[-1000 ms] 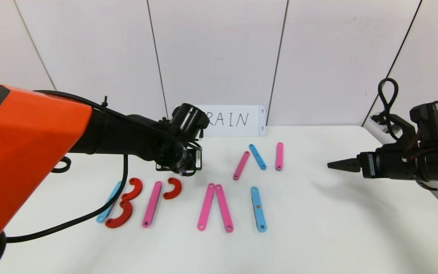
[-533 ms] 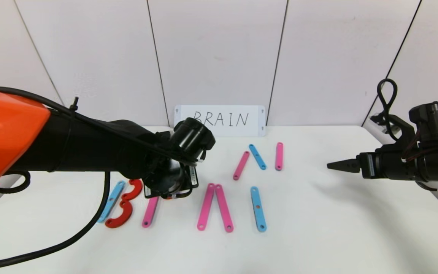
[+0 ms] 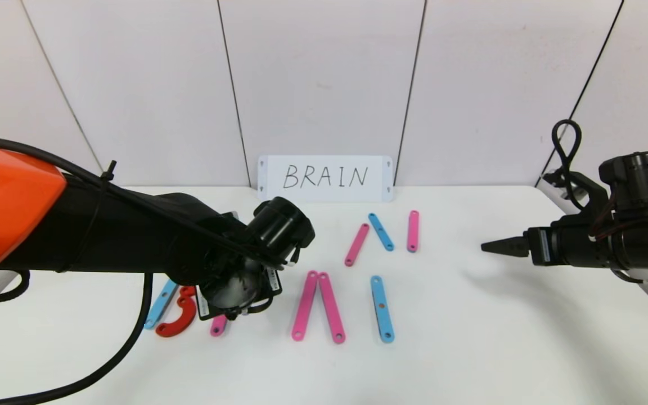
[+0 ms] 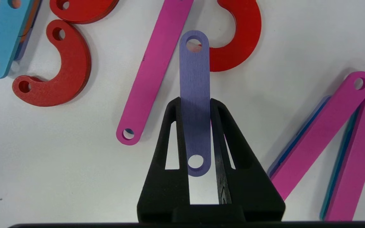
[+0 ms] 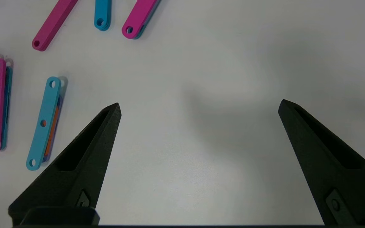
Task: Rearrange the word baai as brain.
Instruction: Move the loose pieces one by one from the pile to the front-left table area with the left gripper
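The left tool (image 4: 195, 106) was closed on the short purple bar (image 4: 194, 95), held above the counter (image 3: 470, 349) over the second letter, between its pink bar (image 4: 152, 76) and red C-curve (image 4: 242, 34). Forming the R's leg was judged the step in hand; next, lowering it slanted under that curve. The right tool (image 5: 198, 107) hung wide open, empty.

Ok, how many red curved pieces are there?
3 red curves: two beside the blue bar, one on the pink bar's other side, under the tip of the purple bar in the left pincer.
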Controlling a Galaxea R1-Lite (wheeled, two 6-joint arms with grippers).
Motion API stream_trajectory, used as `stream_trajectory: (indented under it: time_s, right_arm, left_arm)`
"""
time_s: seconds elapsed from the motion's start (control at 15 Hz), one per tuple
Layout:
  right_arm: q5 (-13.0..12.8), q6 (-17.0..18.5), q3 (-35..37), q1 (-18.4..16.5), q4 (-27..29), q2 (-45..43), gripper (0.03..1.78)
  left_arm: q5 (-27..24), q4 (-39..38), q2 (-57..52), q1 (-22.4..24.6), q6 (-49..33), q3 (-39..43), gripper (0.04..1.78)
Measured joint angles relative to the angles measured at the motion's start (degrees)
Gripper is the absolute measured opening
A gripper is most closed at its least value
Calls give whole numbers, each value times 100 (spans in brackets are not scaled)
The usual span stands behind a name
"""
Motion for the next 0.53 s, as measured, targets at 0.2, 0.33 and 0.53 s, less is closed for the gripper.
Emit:
stream_trajectory:
  time_s: [0.2, 0.33, 0.53]
  right_arm:
    - [-2, 0, -2, 5, 0, 20, 174]
    - [-5, 0, -2, 11, 0, 26, 174]
    - [-5, 0, -4, 11, 0, 28, 174]
  left_arm:
    - [28, 17, 55, -124, -402, 96, 27]
    - [54, 20, 88, -224, -477, 199, 27]
    - [65, 20, 138, -282, -741, 236, 27]
